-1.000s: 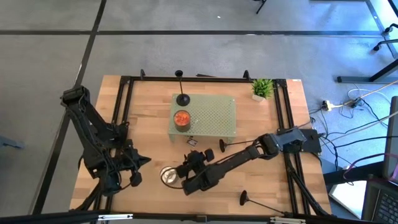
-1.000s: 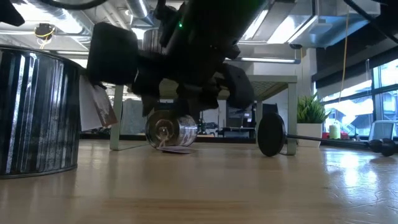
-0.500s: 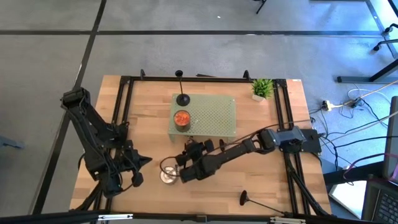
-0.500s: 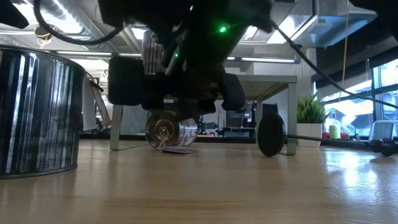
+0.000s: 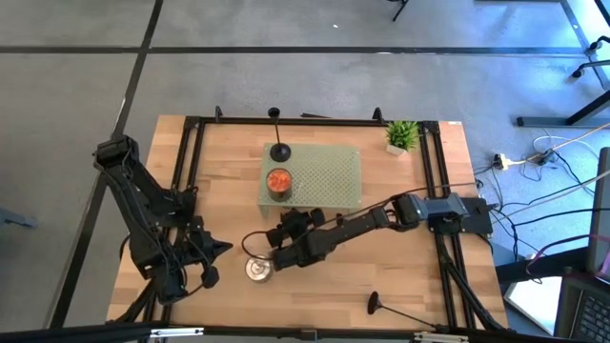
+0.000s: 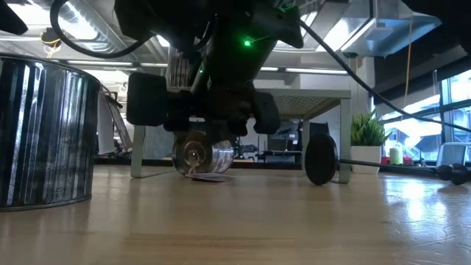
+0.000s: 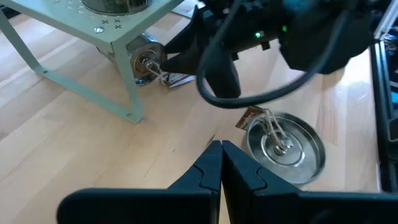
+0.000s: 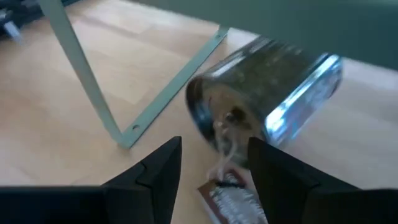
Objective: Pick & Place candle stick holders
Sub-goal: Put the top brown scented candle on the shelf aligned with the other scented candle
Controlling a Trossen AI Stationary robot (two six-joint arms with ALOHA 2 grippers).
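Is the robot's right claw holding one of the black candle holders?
No. The right gripper has open fingers with nothing between them, pointing at a silver tin lying on its side under the green stand.

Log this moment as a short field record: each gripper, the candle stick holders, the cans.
left gripper: shut, parked at the table's front left
right gripper: open, empty, aimed at the tipped silver can under the green stand
candle stick holders: one upright on the stand, one lying at the front right
orange can: on the stand
upright silver can: front of table
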